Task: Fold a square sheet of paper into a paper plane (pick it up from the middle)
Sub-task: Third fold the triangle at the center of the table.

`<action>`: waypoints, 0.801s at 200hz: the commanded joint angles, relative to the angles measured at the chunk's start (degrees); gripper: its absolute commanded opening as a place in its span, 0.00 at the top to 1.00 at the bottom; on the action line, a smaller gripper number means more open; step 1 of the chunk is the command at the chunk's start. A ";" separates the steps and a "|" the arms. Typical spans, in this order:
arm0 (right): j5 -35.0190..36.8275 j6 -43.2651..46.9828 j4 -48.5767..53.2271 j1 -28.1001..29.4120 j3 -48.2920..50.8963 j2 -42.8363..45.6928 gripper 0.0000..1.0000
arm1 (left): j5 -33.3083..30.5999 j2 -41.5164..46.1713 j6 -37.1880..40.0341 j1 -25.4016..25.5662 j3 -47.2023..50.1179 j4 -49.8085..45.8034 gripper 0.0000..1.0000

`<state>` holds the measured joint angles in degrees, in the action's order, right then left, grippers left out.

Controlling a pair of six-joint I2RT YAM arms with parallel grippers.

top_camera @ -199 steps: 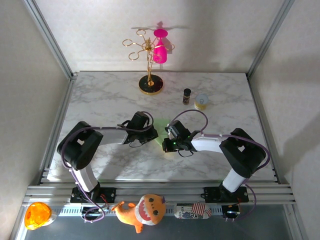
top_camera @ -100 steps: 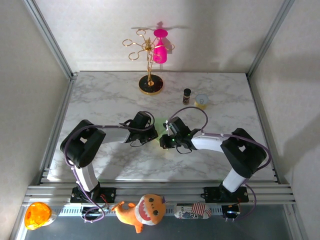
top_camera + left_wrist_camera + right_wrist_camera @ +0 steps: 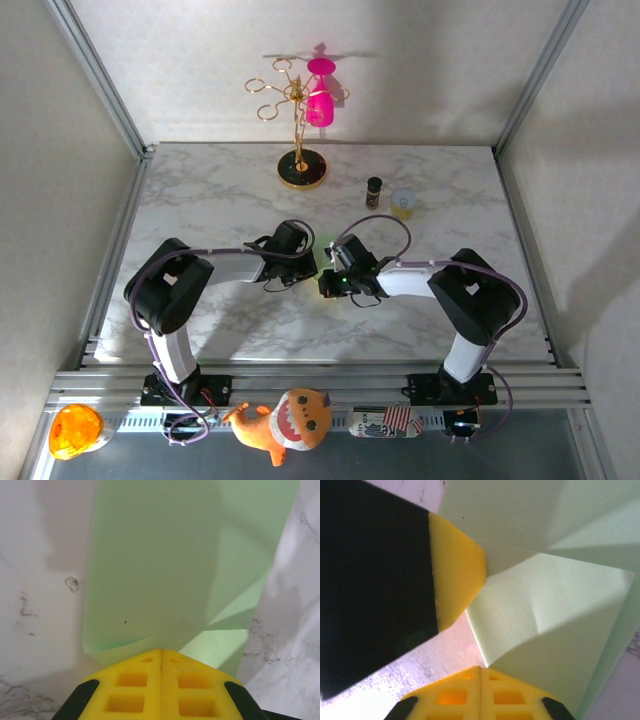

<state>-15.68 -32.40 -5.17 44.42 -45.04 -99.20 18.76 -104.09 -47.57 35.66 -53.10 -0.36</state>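
Paper sheet (image 3: 150,565), pale green and partly folded, sits at the middle of the marble table (image 3: 200,200), caught between the two arms' tools where they meet nose to nose. Left gripper (image 3: 161,651) has its yellow fingers (image 3: 130,685) pressed flat together. The sheet's near edge runs straight into their tips, so the jaws are clamped on the paper. From there a broad flat panel stretches away, with a creased flap angling off to its right.

Right gripper (image 3: 480,668) is likewise closed, its yellow pads (image 3: 450,697) meeting along a thin seam. A corner of the sheet is pinched at the tips, and the folded layers rise up and to the right of them. Seen from the right wrist, a yellow fingertip (image 3: 457,570) of the left gripper bites the paper at a crease, near the right gripper's own tips but apart from them.

From overhead the two grippers stand almost tip to tip, the paper largely hidden under them. Whether it rests on the marble or is raised off it cannot be told. Well behind, toward the far edge, stand a gold rack (image 3: 301,168), a small dark jar (image 3: 374,190) and a yellow-white cup (image 3: 404,203).
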 commanded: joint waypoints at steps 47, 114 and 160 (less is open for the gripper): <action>0.39 -0.73 1.23 -0.46 14.20 11.94 0.93 | -5.12 -2.78 1.87 0.11 -0.06 -7.34 0.99; 11.84 -5.89 1.64 -0.83 8.65 21.27 0.84 | 3.06 3.10 -2.70 -0.14 -4.67 -0.62 0.83; 9.42 -8.14 4.46 -0.84 1.44 13.96 0.83 | 1.22 10.79 -5.80 -5.26 -0.91 0.81 0.64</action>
<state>-6.57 -38.41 -3.57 43.86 -39.35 -81.06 20.60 -98.70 -51.09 33.85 -56.07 -1.10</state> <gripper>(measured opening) 0.183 0.336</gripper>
